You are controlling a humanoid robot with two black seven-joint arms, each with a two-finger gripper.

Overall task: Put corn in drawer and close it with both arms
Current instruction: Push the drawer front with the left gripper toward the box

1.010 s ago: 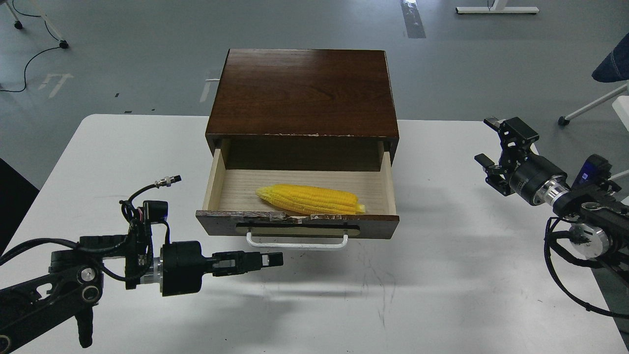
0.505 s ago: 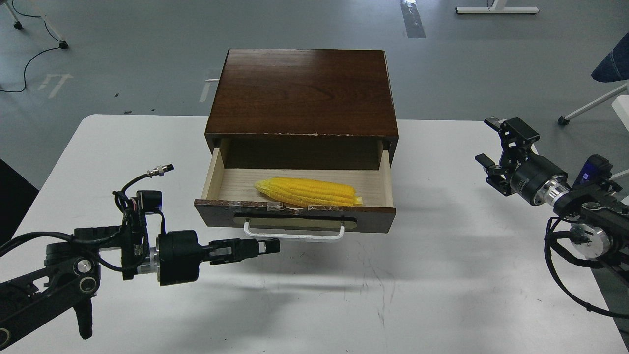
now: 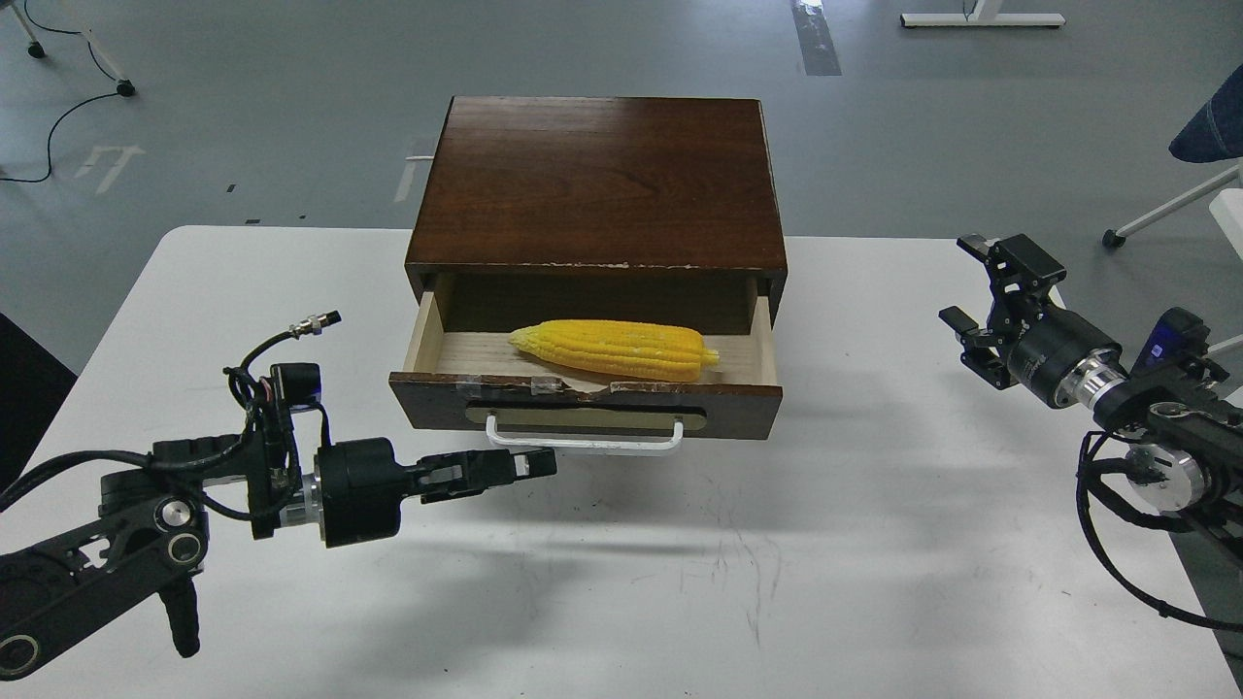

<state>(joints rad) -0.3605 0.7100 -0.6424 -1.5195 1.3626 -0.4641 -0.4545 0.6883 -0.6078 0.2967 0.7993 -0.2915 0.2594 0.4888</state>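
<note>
Yellow corn (image 3: 616,349): ribbed cob, pointed end left, lying inside the drawer (image 3: 586,406) at frame centre.
Drawer: dark front, chipped top edge, white handle (image 3: 583,439); partly open.
Left claw (image 3: 540,463): fingers together, empty, tip at the handle's left end.
Right claw (image 3: 971,287): spread, empty, far right.
Advice: push squarely on the front, evenly from both sides.
Table (image 3: 874,544): white.

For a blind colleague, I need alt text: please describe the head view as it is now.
A yellow corn cob lies inside a half-open dark wooden drawer of a small cabinet on a white table. The left claw, shut, reaches to the drawer's white handle. The right claw waits open, far to the right.
</note>
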